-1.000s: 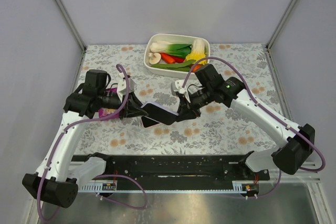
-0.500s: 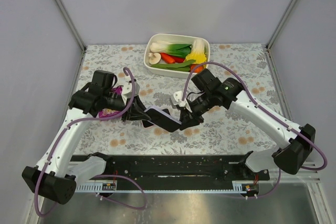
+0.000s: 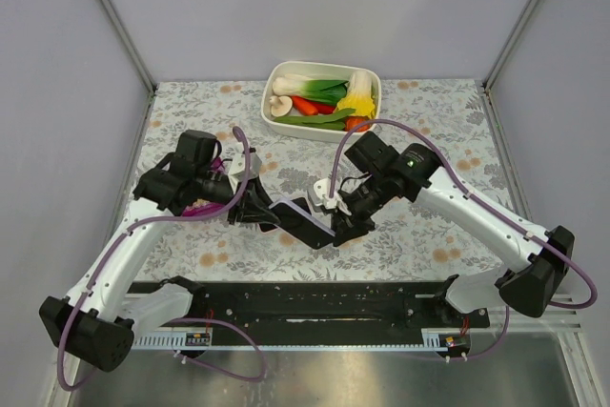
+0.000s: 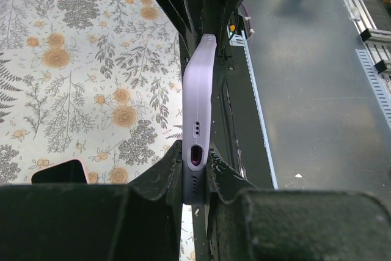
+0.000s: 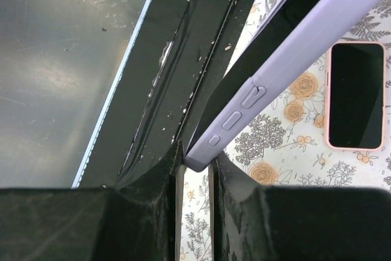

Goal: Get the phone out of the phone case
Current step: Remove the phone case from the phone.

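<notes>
Lilac case, with the dark phone seated in it, hangs in the air over the floral cloth near the front middle of the table, pinched at both ends. The left gripper has its fingers nearly closed on the end with the charging port and speaker holes, one finger on each face, so the case stands edge-on between them. The right gripper is closed just as narrowly on a corner at the opposite end, right beside three side buttons on the case's edge. From above, the two grippers meet low over the cloth with the phone's dark face tilted up between them. Down on the cloth close by lies a second phone with a pink rim, flat, screen up, apart from both grippers. At the back of the table sits a white tub of vegetables, well away from the arms.
</notes>
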